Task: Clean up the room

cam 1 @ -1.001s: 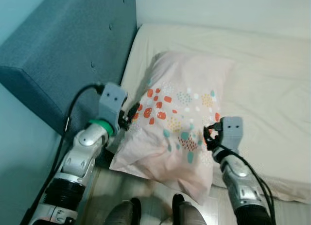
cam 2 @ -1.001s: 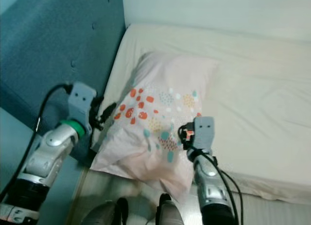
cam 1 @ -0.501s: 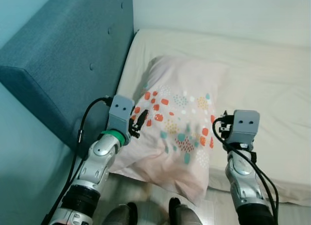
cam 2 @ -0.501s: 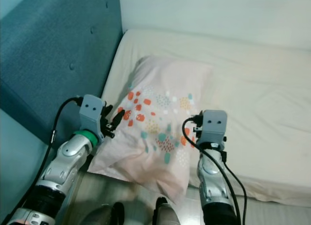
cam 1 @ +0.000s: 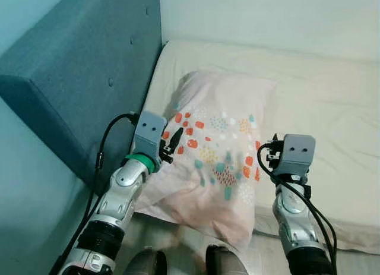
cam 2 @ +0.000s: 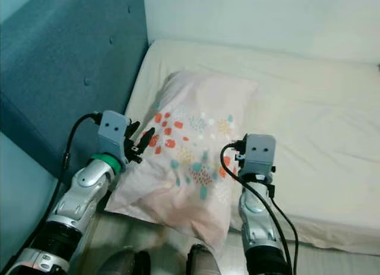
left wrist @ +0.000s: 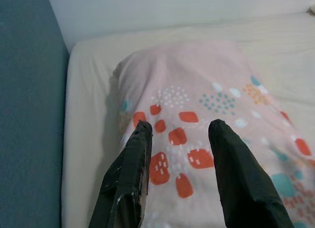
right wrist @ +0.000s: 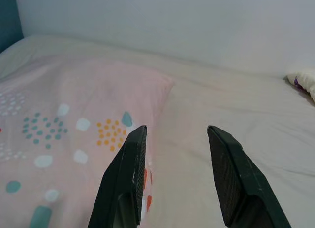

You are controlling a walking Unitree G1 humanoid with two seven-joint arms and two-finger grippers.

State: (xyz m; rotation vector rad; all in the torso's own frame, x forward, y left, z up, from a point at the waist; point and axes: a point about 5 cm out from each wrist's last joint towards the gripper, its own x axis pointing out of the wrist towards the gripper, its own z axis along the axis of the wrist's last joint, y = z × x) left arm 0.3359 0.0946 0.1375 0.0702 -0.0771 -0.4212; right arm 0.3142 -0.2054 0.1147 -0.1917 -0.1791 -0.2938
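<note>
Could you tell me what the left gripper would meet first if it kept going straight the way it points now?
Most likely the pink patterned pillow: the open left gripper points along its top, though how close it hovers is unclear.

A bed (cam 1: 332, 103) with a cream sheet runs along a pale, bare wall (cam 1: 267, 13). At its head stands a padded teal headboard (cam 1: 77, 67) with small buttons sunk into the fabric, rising above the mattress at a slant in the eye views. Below the bed's near edge a strip of light wooden floor (cam 2: 148, 242) shows. The light is soft and even, with faint shadows.
</note>
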